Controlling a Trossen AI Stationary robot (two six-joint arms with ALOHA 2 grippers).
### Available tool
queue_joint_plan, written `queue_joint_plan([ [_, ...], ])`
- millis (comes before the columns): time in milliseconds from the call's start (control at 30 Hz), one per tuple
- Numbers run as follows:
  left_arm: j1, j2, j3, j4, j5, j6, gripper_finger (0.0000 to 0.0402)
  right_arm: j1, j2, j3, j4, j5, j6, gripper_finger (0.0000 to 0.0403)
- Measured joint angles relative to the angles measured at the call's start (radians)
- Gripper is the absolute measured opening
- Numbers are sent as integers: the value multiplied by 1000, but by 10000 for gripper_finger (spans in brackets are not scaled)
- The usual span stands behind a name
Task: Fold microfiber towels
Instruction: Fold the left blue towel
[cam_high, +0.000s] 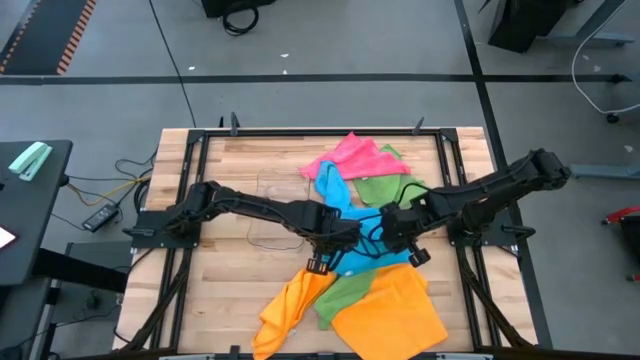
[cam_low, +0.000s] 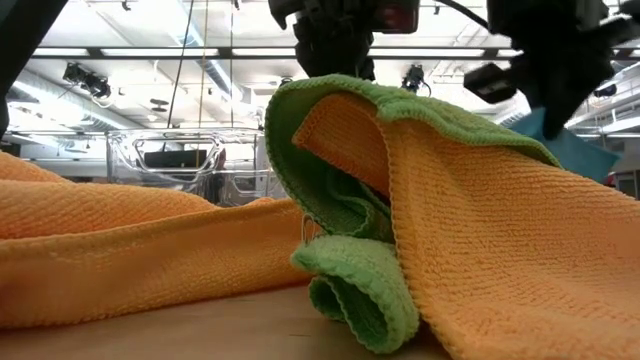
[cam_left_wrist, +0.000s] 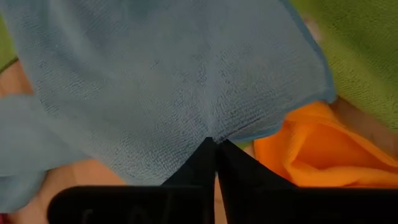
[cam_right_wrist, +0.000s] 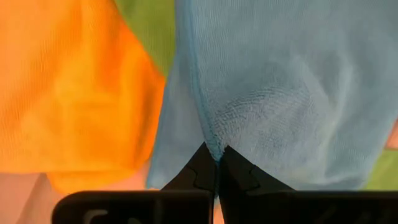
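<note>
Towels lie heaped mid-bench toward its right edge; my left end effector (cam_left_wrist: 214, 144) and right end effector (cam_right_wrist: 214, 152) are each clamped on an edge of the blue towel (cam_high: 345, 200). Next, I judge: let go of it with my right end effector.
</note>
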Motion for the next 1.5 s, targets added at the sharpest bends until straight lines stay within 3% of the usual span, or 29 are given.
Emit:
queue_joint_plan([
  [433, -32, 10, 0, 12, 0, -28, 22, 52, 0, -13, -99, 23, -91, 12],
  [667, -45, 10, 0, 29, -2, -36, 17, 58, 0, -27, -23, 11, -60, 17],
  [933, -45, 10, 0, 33, -2, -55, 16, 114, 0, -72, -1, 0, -26, 71],
  [1067, -45, 10, 0, 34, -2, -55, 14, 151, 0, -76, -1, -61, -13, 110],
  [1267, -45, 10, 0, 37, -1, -89, 41, 147, -1, -59, -70, -64, 29, 151],
  [1500, -44, 10, 0, 17, 0, -147, 104, 71, -38, -59, -90, -62, 76, 156],
])
